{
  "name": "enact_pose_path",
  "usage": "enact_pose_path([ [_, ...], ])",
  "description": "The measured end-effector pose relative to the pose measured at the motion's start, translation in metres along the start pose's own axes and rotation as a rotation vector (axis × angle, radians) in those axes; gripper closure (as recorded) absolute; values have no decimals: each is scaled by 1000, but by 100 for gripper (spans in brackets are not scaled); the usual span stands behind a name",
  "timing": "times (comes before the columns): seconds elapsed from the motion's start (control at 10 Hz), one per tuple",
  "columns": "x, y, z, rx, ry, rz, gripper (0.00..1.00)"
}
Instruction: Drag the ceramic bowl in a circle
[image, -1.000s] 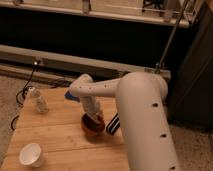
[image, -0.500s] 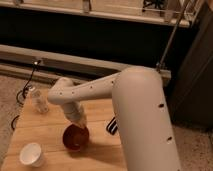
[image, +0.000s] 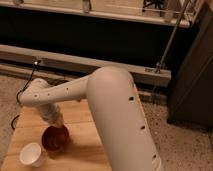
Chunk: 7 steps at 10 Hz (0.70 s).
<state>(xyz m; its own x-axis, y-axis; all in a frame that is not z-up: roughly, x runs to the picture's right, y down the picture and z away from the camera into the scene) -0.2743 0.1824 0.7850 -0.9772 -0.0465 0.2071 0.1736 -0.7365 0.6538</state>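
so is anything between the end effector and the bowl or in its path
Nothing visible between them: the end effector sits at the far rim of the ceramic bowl. The white cup stands close to its front-left and may block a circle.

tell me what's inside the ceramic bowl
The ceramic bowl shows a bare reddish inside. The gripper sits at its far rim, covering that part; anything there is hidden.

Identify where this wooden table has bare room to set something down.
Free: wooden table between the glossy reddish-orange ceramic bowl and the white robot arm; also the left edge behind the small white cup. Crowded: front left, cup beside bowl, gripper at the bowl's far rim.
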Motion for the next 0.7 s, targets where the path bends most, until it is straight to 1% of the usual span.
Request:
enact_pose_path([
  [0.1,14,9,-2,-7,19,-20,100],
  [0.2,31,26,-3,-7,50,-35,100],
  [0.3,38,44,1,5,72,-22,100],
  [0.4,39,65,4,10,86,5,100],
  [0.6,22,108,13,13,78,82,100],
  [0.7,1,130,22,20,55,138,100],
])
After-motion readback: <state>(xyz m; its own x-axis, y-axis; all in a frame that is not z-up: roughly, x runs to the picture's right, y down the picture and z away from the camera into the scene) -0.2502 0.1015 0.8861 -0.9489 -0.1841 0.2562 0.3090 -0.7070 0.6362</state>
